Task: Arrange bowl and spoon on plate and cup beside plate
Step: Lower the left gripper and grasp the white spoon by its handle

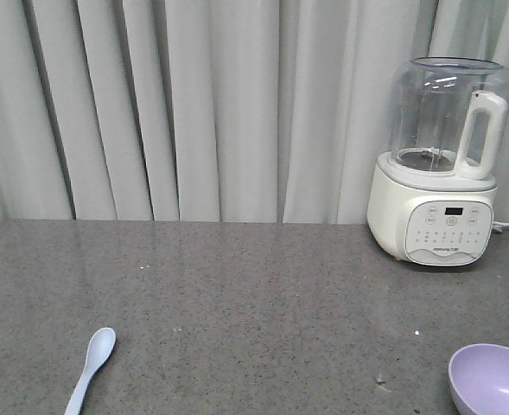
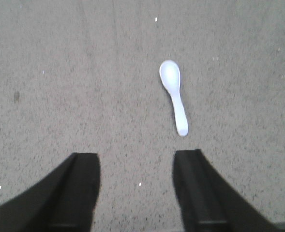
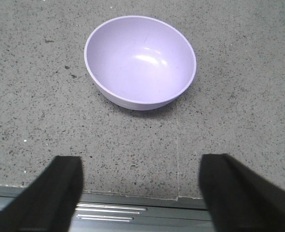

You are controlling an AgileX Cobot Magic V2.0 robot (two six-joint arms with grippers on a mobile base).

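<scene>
The pale blue spoon (image 1: 91,367) lies on the grey counter at the lower left of the front view; in the left wrist view the spoon (image 2: 173,94) lies scoop away, ahead and slightly right of my open left gripper (image 2: 137,162), apart from it. The lavender bowl (image 1: 492,380) sits upright at the lower right edge of the front view. In the right wrist view the bowl (image 3: 140,61) stands empty ahead of my open right gripper (image 3: 141,164), which hangs over the counter's front edge. Plate and cup are out of view.
A white blender (image 1: 440,164) with a clear jug stands at the back right against the grey curtain (image 1: 194,104). The speckled grey counter (image 1: 254,294) fills the scene; its front edge with a metal strip (image 3: 113,209) shows under the right gripper.
</scene>
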